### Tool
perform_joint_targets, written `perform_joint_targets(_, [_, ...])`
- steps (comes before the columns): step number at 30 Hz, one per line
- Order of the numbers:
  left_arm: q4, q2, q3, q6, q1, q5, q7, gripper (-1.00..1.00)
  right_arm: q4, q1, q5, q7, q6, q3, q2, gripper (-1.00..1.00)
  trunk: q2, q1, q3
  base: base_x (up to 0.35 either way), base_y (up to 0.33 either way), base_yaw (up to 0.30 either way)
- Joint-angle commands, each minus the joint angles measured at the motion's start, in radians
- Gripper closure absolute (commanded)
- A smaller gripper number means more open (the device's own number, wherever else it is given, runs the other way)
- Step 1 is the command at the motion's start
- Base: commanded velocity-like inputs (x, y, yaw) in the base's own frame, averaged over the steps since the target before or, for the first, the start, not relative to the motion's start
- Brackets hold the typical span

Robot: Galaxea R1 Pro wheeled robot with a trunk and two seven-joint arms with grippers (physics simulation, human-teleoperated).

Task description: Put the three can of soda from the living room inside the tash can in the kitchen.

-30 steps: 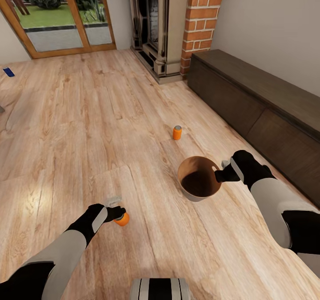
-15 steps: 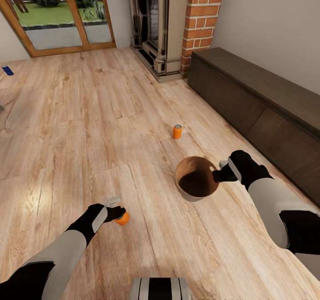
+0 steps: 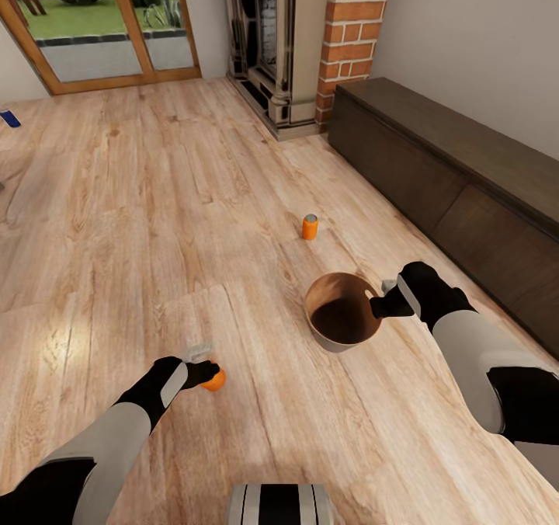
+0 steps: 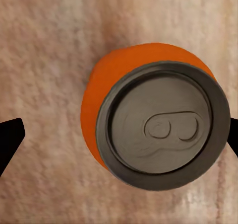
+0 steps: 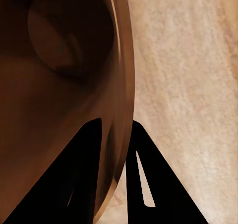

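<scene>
Pale wood living-room floor (image 3: 155, 199). Copper-brown round bucket (image 3: 341, 320), rim clamped in right gripper (image 3: 380, 305), drawn slightly nearer orange silver-topped can (image 3: 213, 379) between left gripper (image 3: 208, 371) fingers, contact unclear. Second orange can (image 3: 310, 227) beyond; drop-in not yet imminent.

The left gripper (image 3: 208, 373) is covering most of the near orange can (image 3: 215, 380) in the head view, so its top is going unseen there. In the left wrist view the fingertips (image 4: 10, 139) are running off both side edges, leaving only 2 black tips beside the can (image 4: 153, 117). The right gripper (image 5: 116, 149) is straddling the trash can (image 3: 341, 319) rim, and the rim is hiding 1 finger's inner face. The bucket's shadowed floor is staying too dark to read. A small blue object (image 3: 9, 118) at the far left is being too small to identify.
</scene>
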State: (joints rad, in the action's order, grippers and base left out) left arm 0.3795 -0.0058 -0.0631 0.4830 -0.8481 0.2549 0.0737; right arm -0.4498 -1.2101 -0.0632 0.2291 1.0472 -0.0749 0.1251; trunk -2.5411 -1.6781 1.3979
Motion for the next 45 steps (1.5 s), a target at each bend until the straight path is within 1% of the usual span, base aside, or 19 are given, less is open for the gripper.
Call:
perform_joint_targets(1, [-0.001,0.0,0.0,-0.001,0.0,0.0,0.0,-1.0,-0.002,0.006,0.014,0.004,0.0,0.004,-0.001,1.0,0.0,-0.001,0.0,0.0,0.0,0.0])
perform_joint_targets(2, [-0.001,0.0,0.0,0.0,0.0,0.0,0.0,-1.0,-0.002,0.006,0.014,0.005,0.0,0.004,-0.001,1.0,0.0,-0.001,0.0,0.0,0.0,0.0])
perform_joint_targets(3, [-0.001,0.0,0.0,-0.001,0.0,0.0,0.0,1.0,-0.002,0.006,0.014,0.005,0.0,0.004,-0.001,1.0,0.0,-0.001,0.0,0.0,0.0,0.0])
perform_joint_targets(7, [0.001,0.0,0.01,-0.001,0.001,0.002,0.0,1.0,-0.002,0.006,0.014,0.004,0.0,0.004,-0.003,1.0,0.0,-0.001,0.0,0.0,0.0,0.0])
perform_joint_targets(11, [0.001,0.001,0.019,-0.001,0.001,0.004,0.0,1.0,-0.002,0.007,0.014,0.004,0.0,0.004,-0.011,1.0,0.0,-0.001,0.0,0.0,0.0,0.0])
perform_joint_targets(23, [0.001,0.001,0.022,0.0,0.001,0.004,0.0,1.0,-0.002,0.007,0.014,0.004,0.0,0.004,-0.015,1.0,0.0,-0.001,0.0,0.0,0.0,0.0])
perform_joint_targets(45, [0.0,0.001,0.022,0.005,0.0,0.002,0.0,1.0,-0.001,0.012,0.014,0.004,0.0,0.004,-0.021,1.0,0.005,0.009,-0.085,0.0,0.0,0.0])
